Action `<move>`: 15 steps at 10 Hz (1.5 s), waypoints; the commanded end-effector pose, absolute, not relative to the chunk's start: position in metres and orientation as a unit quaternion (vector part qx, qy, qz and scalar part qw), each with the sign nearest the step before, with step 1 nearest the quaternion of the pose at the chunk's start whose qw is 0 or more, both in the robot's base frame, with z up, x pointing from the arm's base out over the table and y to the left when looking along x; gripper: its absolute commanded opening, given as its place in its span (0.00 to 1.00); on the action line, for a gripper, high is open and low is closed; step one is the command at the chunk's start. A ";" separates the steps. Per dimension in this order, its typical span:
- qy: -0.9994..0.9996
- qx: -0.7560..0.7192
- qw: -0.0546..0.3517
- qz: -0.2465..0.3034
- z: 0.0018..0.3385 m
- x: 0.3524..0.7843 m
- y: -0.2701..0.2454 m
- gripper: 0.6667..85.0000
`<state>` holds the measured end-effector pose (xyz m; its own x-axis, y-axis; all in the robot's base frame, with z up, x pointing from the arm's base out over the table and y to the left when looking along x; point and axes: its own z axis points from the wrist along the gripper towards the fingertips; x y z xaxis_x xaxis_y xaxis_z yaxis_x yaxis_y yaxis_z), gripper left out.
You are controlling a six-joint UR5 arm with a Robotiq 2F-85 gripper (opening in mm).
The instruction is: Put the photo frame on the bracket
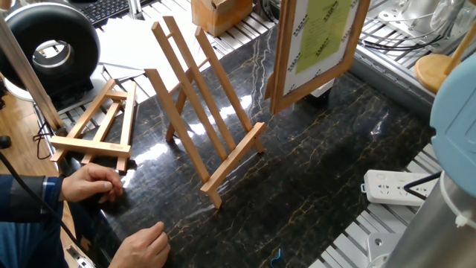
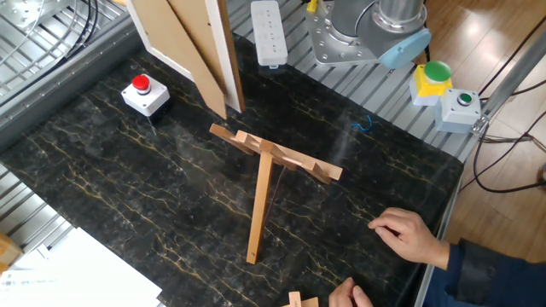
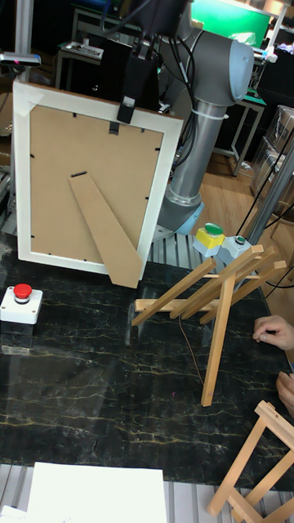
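Observation:
The photo frame (image 1: 318, 43) hangs above the table's back right, its yellow-green panel facing the robot base's side. In the tall fixed view I see the photo frame's (image 3: 94, 184) brown back with its cardboard prop flap. My gripper (image 3: 128, 110) is shut on the frame's top edge. The bracket (image 3: 214, 301) stands upright on the dark marble table (image 3: 98, 384), its three slats leaning back on the rear leg. From the other side the photo frame (image 2: 194, 51) hovers just behind the bracket (image 2: 273, 160), apart from it.
A smaller A-shaped easel (image 1: 100, 123) lies flat at the left. A person's hands (image 1: 93, 182) (image 2: 409, 234) rest at the table's edge near it. A red push-button box (image 2: 141, 91) and a white power strip (image 2: 269, 30) sit by the frame. The robot base (image 2: 371, 30) stands behind.

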<state>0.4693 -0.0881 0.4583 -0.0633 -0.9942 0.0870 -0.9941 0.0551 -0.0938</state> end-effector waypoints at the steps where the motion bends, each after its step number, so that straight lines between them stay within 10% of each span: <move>1: 0.726 -0.685 -0.007 -0.058 0.464 0.464 -0.064 0.00; 15: 0.646 -0.762 0.009 -0.052 0.464 0.459 0.056 0.00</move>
